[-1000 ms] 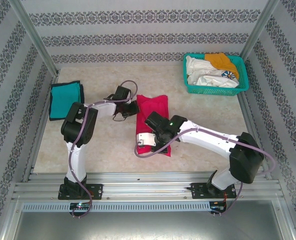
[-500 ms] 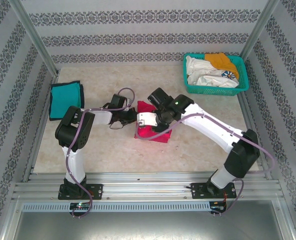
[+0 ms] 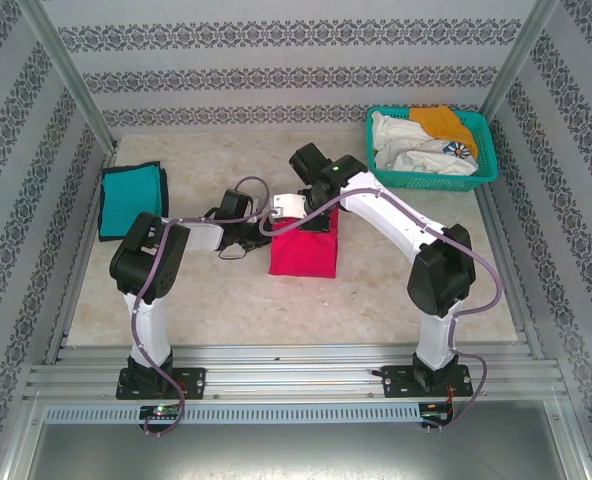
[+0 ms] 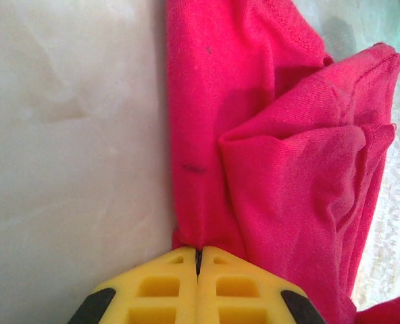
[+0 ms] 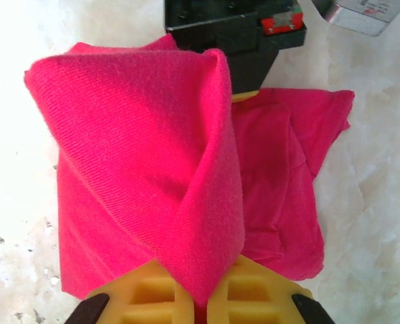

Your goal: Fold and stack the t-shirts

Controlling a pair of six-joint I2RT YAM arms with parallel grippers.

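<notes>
— Between the two hands lies the plain bright pink-red cloth t-shirt, partly folded on the pale marbled table, with one flap raised. See it?

— I do. Now the left hand is pinched shut on the shirt's edge, low by the table. And the right hand is clamped on a fold that drapes from its tips, lifted above the rest.

— How will it handle, would you say?

— Light and limp, I'd judge. No stiffness at all, so whatever isn't held sags and wrinkles. Not fragile, though a thin pinch could let a layer slide out.

— So where to grip?

— At hems and corners, through every layer, one hand pinning while the other carries the flap across.

— And the others?

— Well out beyond the left hand sits the folded teal t-shirt with dark edging. Far past the right hand, white t-shirts and an orange one are heaped in the teal plastic mesh basket.
</notes>
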